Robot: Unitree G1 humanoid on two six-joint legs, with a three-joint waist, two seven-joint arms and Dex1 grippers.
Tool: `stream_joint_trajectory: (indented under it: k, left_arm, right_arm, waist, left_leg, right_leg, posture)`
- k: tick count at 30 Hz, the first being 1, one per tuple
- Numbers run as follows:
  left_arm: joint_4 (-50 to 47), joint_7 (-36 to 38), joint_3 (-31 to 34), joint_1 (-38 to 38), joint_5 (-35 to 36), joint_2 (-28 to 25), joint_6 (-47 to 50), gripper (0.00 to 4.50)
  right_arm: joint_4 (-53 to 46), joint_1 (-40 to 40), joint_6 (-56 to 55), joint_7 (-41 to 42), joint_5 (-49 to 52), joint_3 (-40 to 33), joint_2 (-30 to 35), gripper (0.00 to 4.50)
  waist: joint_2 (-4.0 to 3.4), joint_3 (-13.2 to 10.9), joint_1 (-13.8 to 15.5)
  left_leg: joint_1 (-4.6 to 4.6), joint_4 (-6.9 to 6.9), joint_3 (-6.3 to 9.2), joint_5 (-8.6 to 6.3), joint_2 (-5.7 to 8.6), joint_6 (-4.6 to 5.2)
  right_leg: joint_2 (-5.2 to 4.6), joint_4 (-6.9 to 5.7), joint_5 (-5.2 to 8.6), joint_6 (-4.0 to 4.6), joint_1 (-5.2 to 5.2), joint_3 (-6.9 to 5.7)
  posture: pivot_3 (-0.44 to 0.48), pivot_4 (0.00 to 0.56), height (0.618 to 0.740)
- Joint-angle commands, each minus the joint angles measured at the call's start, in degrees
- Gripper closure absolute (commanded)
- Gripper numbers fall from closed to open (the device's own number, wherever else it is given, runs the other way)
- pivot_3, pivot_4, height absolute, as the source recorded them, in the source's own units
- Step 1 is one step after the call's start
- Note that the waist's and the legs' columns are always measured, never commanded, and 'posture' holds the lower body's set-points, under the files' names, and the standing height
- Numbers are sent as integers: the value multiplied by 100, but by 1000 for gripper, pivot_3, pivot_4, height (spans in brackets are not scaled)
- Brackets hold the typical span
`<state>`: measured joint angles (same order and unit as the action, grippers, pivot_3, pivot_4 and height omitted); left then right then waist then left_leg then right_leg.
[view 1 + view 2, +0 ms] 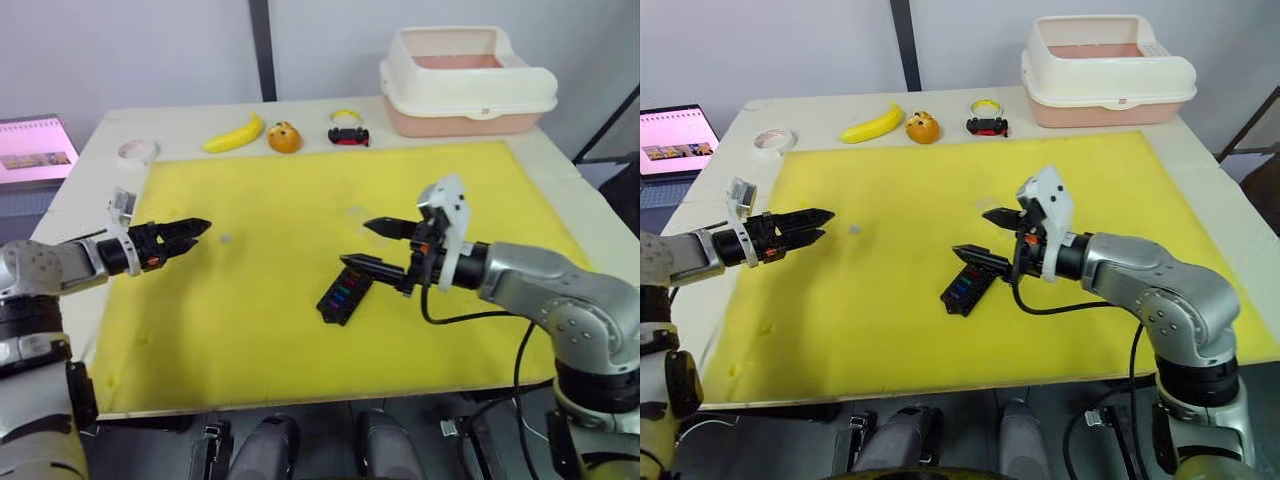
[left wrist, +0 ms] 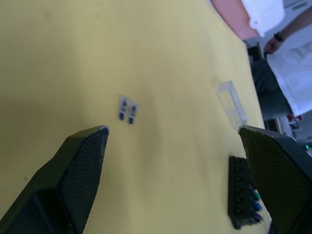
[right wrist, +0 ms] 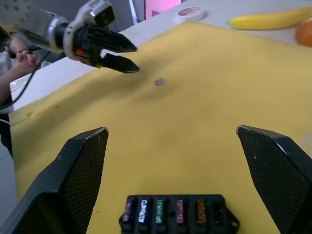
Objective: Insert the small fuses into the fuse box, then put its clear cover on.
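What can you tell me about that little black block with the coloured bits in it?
The fuse box is a small black plastic block lying flat and at a slant on the yellow mat. One row holds purple, blue, green, pink and orange fuses; the end slot beside the orange one looks empty. The right gripper hangs open just above it, apparently not touching. No cover is on it.

The mat (image 1: 300, 300) was plain bright yellow, laid on a cream-white table (image 1: 100, 150). The fuse box (image 3: 178, 214) was black, its slots showing purple, blue, green, pink-red and orange-brown fuses (image 3: 159, 210). A loose fuse (image 2: 127, 109) was grey with dark marks. The clear cover (image 2: 233, 101) was transparent. Both grippers' fingers (image 1: 185, 232) were black, with a cross-hatched texture on the pads (image 3: 80, 180). The banana (image 1: 235, 134) was yellow, the toy car (image 1: 348, 135) black and red, the tape roll (image 1: 137, 150) white, the bin (image 1: 465, 80) cream over pink
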<state>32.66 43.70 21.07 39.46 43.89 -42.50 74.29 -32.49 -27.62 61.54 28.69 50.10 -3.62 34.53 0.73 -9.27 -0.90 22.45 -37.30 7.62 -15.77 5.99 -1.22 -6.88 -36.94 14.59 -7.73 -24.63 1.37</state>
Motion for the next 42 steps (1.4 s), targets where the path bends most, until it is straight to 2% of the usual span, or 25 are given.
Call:
stream_joint_trajectory:
  k: [1, 6, 11, 18, 22, 25, 33, 42]
  left_arm:
    - [270, -57, 250, 137, 63, 140, 68, 0]
    - [766, -399, 371, 363, -76, 493, -55, 0]
    - [1043, -597, 393, 427, -204, 624, 2, 0]
    - [659, -124, 259, 307, -81, 711, 142, 0]
    - [-13, -3, -71, -14, -342, 770, -471, 0]
    - [-43, 70, -74, -66, -301, 733, -373, 0]
    - [844, -115, 376, 395, -118, 832, 350, 0]
    - [1500, -184, 607, 591, -277, 869, -190, 0]
  right_arm:
    - [-167, -204, -146, -90, -47, 87, -98, 38]
    - [-134, -210, -250, -79, -376, 369, 23, 38]
    - [-158, -217, -212, -31, -404, 385, 75, 38]
    - [-125, -185, -187, 4, -526, 482, 105, 38]
    - [-142, -192, -124, -33, -510, 497, 58, 38]
    - [-150, -183, -101, -48, -536, 541, 40, 38]
    - [-110, -220, -94, -73, -584, 568, -5, 38]
    - [-142, -169, -90, -82, -614, 576, -2, 38]
  waist:
    - [0, 0, 2]
    - [1, 1, 45]
    - [2, 1, 59]
    - [2, 2, 70]
    - [2, 2, 87]
    - [2, 2, 112]
    - [2, 2, 127]
    - [2, 2, 138]
  left_leg:
    - [0, -1, 0, 0, 0, 0]
    - [1, -11, 2, 2, 5, -3]
    - [1, -17, 3, 2, 9, -3]
    - [1, -20, 4, 2, 9, -4]
    - [1, -22, 3, 2, 10, -4]
    - [1, -22, 3, 3, 10, -4]
    - [1, -25, 2, 1, 12, -2]
    - [1, -29, 2, 1, 12, -2]
  right_leg:
    - [0, -5, 0, 0, -3, 0]
    - [-2, -7, 0, 0, -2, 0]
    - [-4, -10, 0, 0, 2, -1]
    - [-5, -13, 0, 0, 3, 0]
    - [-8, -12, 0, 0, 4, 1]
    - [-8, -11, 0, 0, 4, 1]
    - [-8, -11, 0, 0, 4, 0]
    - [-7, -12, 0, 0, 5, -1]
  posture:
    - [0, 150, 740]
    - [0, 150, 740]
    - [0, 150, 740]
    - [0, 150, 740]
    - [0, 150, 740]
    - [0, 150, 740]
    - [0, 150, 740]
    - [0, 150, 740]
